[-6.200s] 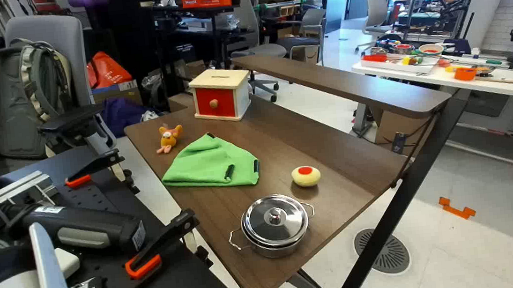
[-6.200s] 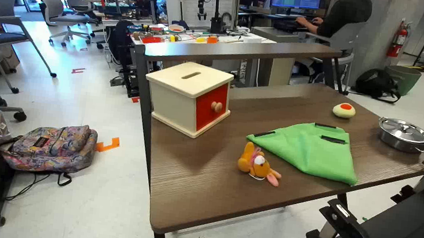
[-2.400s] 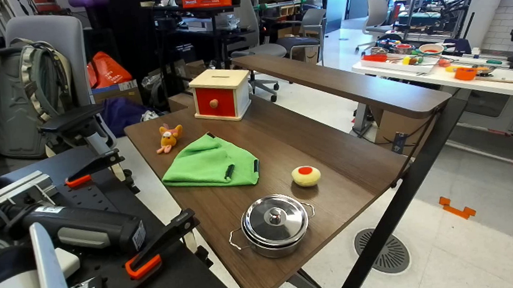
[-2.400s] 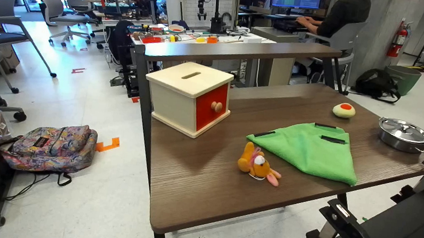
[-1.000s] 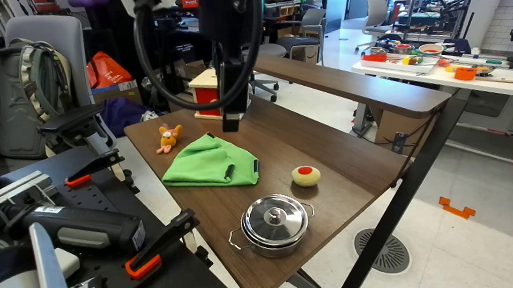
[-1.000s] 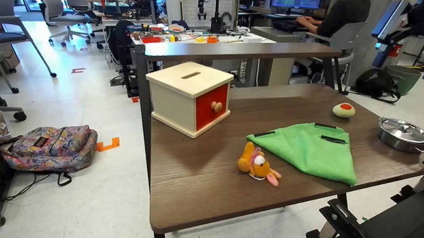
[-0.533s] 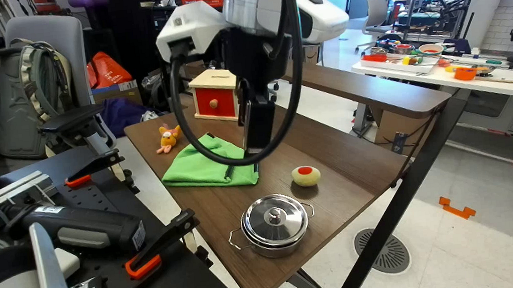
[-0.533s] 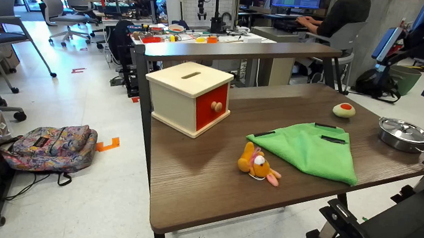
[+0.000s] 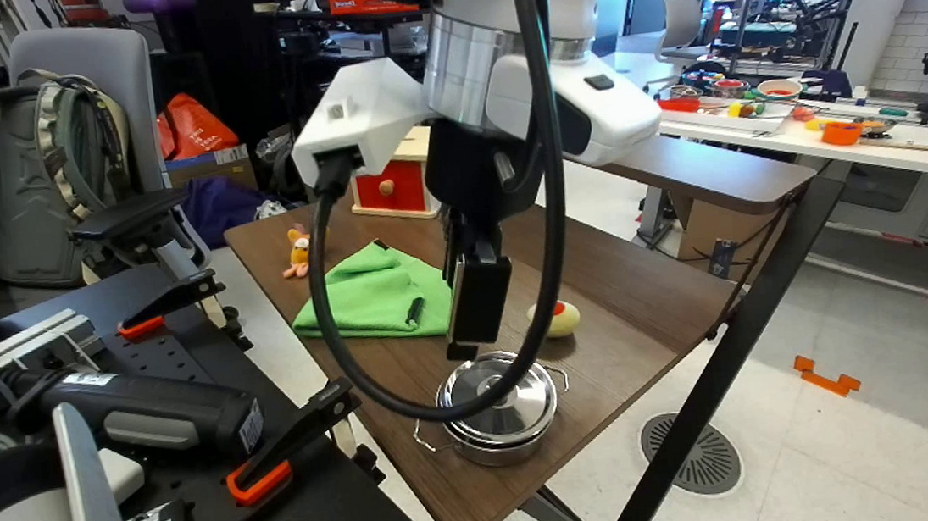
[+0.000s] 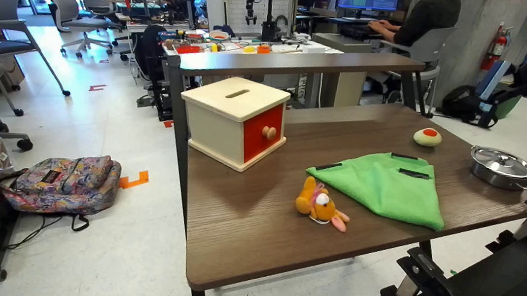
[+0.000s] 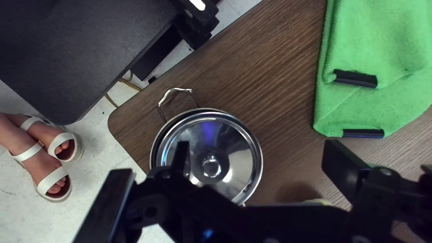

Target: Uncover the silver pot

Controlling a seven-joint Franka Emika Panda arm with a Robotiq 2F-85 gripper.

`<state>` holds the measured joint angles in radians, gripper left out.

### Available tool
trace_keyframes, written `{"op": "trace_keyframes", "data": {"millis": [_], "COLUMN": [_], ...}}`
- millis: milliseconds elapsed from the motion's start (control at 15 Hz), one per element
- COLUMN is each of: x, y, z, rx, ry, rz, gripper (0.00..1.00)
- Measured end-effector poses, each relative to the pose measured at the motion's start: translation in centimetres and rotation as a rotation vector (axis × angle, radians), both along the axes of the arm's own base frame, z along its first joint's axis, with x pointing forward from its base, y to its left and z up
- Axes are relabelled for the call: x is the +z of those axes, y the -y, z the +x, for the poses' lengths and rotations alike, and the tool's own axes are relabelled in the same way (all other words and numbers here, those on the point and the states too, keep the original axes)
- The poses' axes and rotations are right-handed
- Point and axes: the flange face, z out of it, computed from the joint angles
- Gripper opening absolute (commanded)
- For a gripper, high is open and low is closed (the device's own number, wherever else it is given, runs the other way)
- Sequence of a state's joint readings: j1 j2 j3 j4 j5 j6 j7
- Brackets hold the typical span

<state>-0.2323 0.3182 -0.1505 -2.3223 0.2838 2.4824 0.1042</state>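
Note:
The shiny round silver pot (image 9: 495,455) stands on the brown table, and its knobbed lid (image 9: 531,411) sits on it. The pot also shows in an exterior view (image 10: 495,178) at the right. In the wrist view the lid (image 11: 236,145) fills the centre-left, with its knob (image 11: 211,167) in plain sight. My gripper (image 11: 256,146) is open and empty above the table. One finger overlaps the lid left of the knob; the other is over bare table to the right. In an exterior view the gripper (image 10: 516,126) hangs above pot height, apart from it.
A yellow-and-red round object (image 10: 427,138) lies beside the pot. A folded green cloth (image 10: 383,189), an orange plush toy (image 10: 319,204) and a red-drawer wooden box (image 10: 235,115) stand farther along. A raised shelf (image 10: 303,64) runs along one side. A black clamp (image 9: 302,433) is near the pot.
The arm was out of view 2.4 seconds ago. It has since come in and moved down toward the pot with the gripper open. The pot, lid and other objects have not moved.

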Motion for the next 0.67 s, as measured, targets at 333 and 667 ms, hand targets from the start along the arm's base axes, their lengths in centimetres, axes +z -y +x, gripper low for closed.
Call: {"op": "trace_keyframes", "data": {"millis": [333, 667], "x": [-1.8, -3.5], "y": [1.5, 2.2], "z": [-0.5, -0.1], "rx": [-0.051, -0.077], "ry": [0.008, -0.003], "rz": [-0.013, -0.022], "gripper": [1.00, 1.00]}}
